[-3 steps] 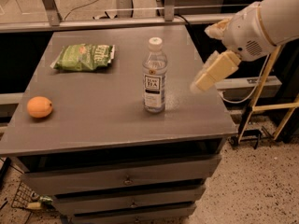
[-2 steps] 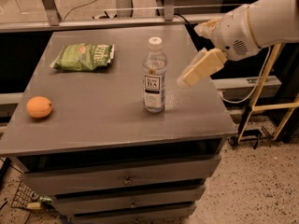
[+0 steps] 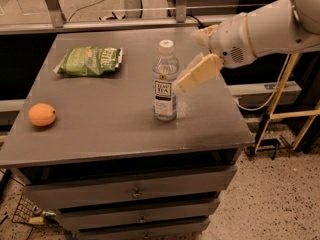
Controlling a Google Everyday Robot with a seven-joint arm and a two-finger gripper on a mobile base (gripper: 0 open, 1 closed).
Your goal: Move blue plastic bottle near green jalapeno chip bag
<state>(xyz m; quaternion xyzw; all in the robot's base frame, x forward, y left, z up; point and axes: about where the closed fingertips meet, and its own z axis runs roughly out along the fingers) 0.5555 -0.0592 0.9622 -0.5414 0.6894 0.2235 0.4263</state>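
A grey cabinet top (image 3: 100,134) sits over drawers (image 3: 135,191) on a speckled floor (image 3: 280,199), with a yellow frame (image 3: 295,115) to the right. The bottle (image 3: 165,84) stands upright right of centre. The chip bag (image 3: 90,60) lies at the back left and an orange (image 3: 42,114) near the left edge. The gripper (image 3: 189,60) hovers just right of the bottle, jaws spread and empty.

counted 1 table (image 3: 100,134) | on it stood 1 blue plastic bottle (image 3: 165,81) | 1 green jalapeno chip bag (image 3: 90,60) lay there | 1 orange fruit (image 3: 42,114) | 3 drawer fronts (image 3: 136,194) showed below the top | 1 robot arm (image 3: 270,29) | 1 gripper (image 3: 187,60) hung just beside the bottle's upper half, its 2 fingers (image 3: 200,73) spread apart
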